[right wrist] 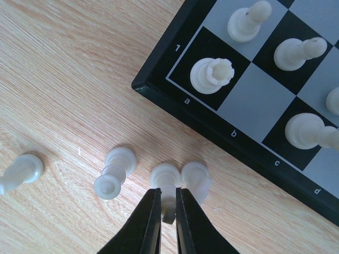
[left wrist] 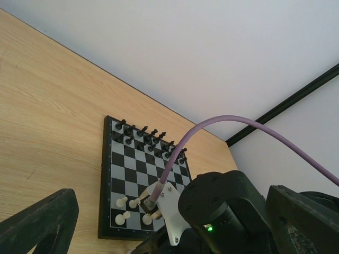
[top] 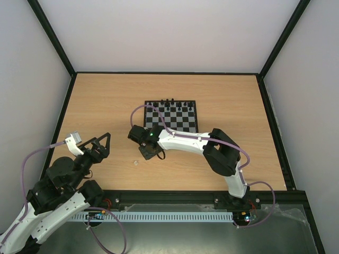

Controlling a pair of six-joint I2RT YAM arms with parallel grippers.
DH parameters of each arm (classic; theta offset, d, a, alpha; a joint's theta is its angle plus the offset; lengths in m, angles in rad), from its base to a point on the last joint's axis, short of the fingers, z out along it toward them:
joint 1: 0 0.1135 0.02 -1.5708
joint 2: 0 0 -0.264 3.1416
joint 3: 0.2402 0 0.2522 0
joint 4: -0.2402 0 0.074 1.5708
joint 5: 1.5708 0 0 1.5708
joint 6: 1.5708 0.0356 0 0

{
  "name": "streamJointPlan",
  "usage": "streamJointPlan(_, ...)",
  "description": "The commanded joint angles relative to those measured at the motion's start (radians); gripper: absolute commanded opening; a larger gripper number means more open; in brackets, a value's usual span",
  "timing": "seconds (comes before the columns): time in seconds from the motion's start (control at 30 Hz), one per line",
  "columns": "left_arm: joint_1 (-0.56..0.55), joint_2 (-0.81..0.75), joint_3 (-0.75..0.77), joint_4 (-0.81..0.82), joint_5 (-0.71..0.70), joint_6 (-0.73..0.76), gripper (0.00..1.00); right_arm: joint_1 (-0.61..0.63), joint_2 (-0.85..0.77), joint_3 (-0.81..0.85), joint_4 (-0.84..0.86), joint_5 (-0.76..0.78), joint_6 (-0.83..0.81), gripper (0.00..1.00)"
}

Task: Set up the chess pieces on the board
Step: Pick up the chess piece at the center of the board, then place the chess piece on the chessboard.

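Note:
The board (top: 187, 126) lies at mid-table, with black figures along its far rows and a few whitish chess pieces (left wrist: 122, 202) on its near rows. My right gripper (right wrist: 168, 191) is down on the wood just off the board's corner (right wrist: 159, 87). Its jaws press both sides of a whitish chess piece (right wrist: 166, 175) there. Beside it are another piece (right wrist: 196, 180), one to the left and one farther left (right wrist: 21, 172). A rook (right wrist: 212, 75) stands on the corner square. My left gripper (top: 103, 143) hovers open and empty at the left.
The right arm (top: 185, 142) stretches from the near right across to the board's near left corner, and its wrist (left wrist: 222, 211) covers part of the left wrist view. A small whitish piece (top: 135, 163) lies on the wood between the two arms.

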Motion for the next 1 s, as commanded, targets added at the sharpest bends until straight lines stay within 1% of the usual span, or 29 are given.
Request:
streamJointPlan(0.0, -0.002, -0.01, 0.013, 0.014, 0.002, 0.007, 1.0, -0.006, 0.018, 0.021, -0.038, -0.004, -0.001, 0.08)
streamJointPlan(0.17, -0.002, -0.01, 0.013, 0.014, 0.001, 0.007, 1.0, -0.005, 0.002, 0.021, -0.039, -0.015, -0.004, 0.03)
streamJointPlan(0.37, -0.001, -0.007, 0.011, 0.016, 0.0, 0.007, 1.0, -0.005, -0.046, 0.027, -0.047, -0.025, -0.012, 0.03)
streamJointPlan(0.7, -0.003, 0.0, 0.013, 0.018, 0.002, 0.01, 1.0, -0.015, -0.151, 0.025, -0.09, 0.015, -0.025, 0.03)
streamJointPlan(0.8, -0.002, 0.002, 0.013, 0.018, 0.002, 0.011, 1.0, -0.046, -0.2, -0.004, -0.104, 0.025, -0.029, 0.03)
streamJointPlan(0.97, -0.003, 0.006, 0.014, 0.018, 0.004, 0.013, 1.0, -0.12, -0.305, -0.107, -0.111, 0.035, -0.037, 0.03)
